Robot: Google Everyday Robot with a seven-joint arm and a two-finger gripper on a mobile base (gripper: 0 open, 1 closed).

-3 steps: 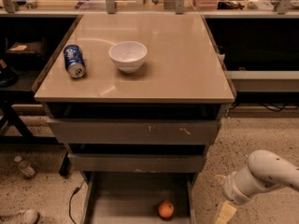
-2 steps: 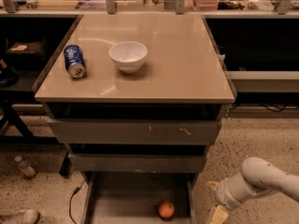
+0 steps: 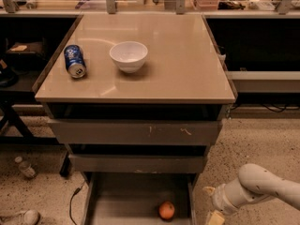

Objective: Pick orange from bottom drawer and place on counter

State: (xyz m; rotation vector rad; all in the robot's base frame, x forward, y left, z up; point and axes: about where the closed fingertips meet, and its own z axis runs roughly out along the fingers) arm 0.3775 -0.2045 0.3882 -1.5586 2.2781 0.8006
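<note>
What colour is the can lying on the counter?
The soda can is blue, camera view; the gripper is low, beside the bottom drawer.

Open bottom drawer (image 3: 126,196) holds orange (image 3: 166,210); end effector (image 3: 213,205) low, just outside drawer's right wall, apart from orange.

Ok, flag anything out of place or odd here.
The blue soda can lies tipped on its side on the glossy beige counter, left of the upright white bowl. The small orange sits alone in the open grey bottom drawer. The gripper hangs outside the drawer's right wall.
</note>
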